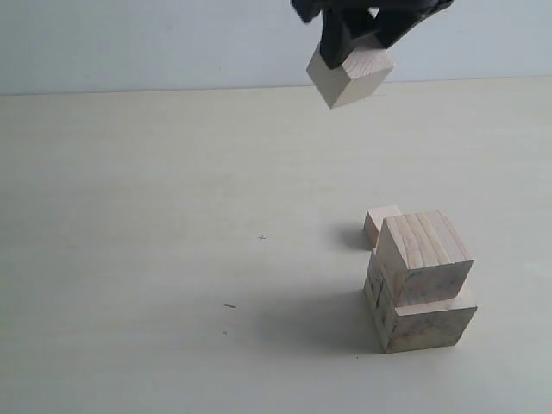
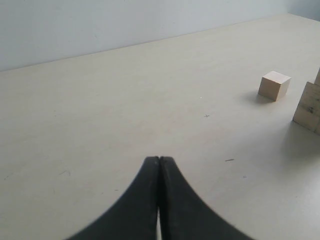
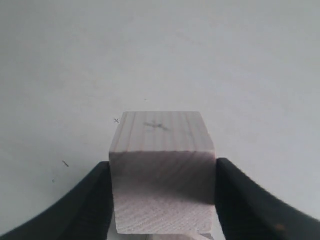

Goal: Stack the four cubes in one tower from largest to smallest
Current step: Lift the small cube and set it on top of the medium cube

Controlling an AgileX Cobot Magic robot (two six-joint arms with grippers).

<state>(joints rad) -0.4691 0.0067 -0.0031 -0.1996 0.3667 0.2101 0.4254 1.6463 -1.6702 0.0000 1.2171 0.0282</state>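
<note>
My right claw [image 1: 354, 43] is clamped on a pale, plain wooden cube of the third size [image 1: 349, 76], with one black finger on each of two opposite faces. It holds the cube tilted, high above the pale cream bench [image 1: 155, 285] and well apart from the other blocks. In the right wrist view that cube fills the gap between the fingers.

Down on the bench, the largest pale wooden cube [image 1: 429, 326], with dark crack marks on its side, carries the second-largest pale cube with striped grain [image 1: 427, 250], which sits slightly askew on top. The smallest pale wooden cube [image 1: 380, 222] rests on the bench just behind that two-block stack in the exterior view. From the left wrist view I see a gap between them.

My left claw [image 2: 159, 167] is closed on nothing, its black fingers pressed together over the bench, apart from the cubes.
</note>
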